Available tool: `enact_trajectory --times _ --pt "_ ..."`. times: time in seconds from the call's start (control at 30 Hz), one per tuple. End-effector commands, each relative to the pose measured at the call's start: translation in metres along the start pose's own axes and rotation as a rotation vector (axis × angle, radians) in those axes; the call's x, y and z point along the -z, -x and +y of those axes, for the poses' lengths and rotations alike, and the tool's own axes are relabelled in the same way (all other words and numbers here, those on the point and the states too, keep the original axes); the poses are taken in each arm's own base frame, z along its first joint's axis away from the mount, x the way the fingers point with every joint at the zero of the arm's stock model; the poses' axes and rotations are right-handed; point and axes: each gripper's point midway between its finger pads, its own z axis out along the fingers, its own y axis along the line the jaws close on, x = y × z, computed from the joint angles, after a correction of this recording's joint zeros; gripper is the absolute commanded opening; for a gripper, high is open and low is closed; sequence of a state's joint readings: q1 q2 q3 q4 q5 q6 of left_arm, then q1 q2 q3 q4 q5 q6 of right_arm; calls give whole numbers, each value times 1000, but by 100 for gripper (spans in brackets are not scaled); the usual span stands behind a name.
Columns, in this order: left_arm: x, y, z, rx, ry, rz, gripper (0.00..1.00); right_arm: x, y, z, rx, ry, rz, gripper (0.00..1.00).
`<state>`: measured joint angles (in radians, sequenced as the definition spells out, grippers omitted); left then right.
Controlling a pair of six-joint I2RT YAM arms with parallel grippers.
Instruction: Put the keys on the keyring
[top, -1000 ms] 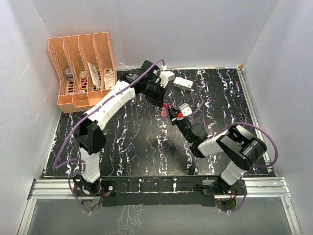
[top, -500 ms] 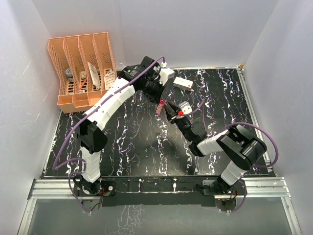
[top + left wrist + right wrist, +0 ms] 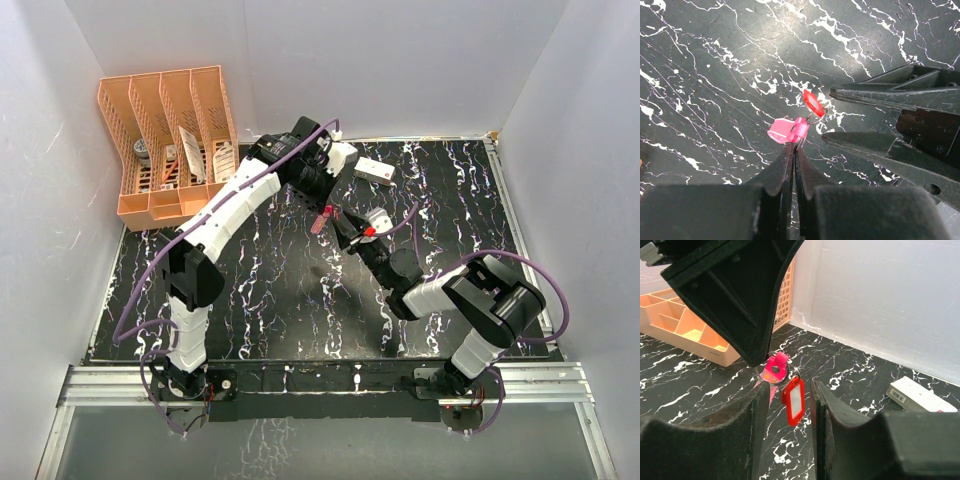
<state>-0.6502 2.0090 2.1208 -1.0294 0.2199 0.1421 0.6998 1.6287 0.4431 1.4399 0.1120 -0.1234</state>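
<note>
A: Where is there room?
B: Bare table [image 3: 260, 290] lies open on the near side of the white box [image 3: 373, 171]; an orange rack [image 3: 170, 140] stands well left of it.
A: And the keyring [image 3: 815, 116]?
B: Just near-side of that box: left gripper [image 3: 795, 145] clamped on it, tag [image 3: 793, 400] hanging just off the fingertips of the open right gripper [image 3: 789, 390].

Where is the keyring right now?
Above mid-table in the top view, the keyring hangs from the left gripper by its pink tag, just off the fingertips of the open right gripper.
</note>
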Motion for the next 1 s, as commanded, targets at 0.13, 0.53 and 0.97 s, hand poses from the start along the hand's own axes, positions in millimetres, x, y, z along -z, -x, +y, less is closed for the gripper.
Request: enact_trajectory --times 0.13,0.53,0.97 --pt "24 17 0 -16 33 -59 0 4 24 -5 -35 -33 -52 38" --pt "25 11 -1 -23 30 -46 0 -9 23 -15 -115 -74 89 47" --pt "31 1 -11 -85 -26 -54 0 -11 49 -26 5 78 85 64"
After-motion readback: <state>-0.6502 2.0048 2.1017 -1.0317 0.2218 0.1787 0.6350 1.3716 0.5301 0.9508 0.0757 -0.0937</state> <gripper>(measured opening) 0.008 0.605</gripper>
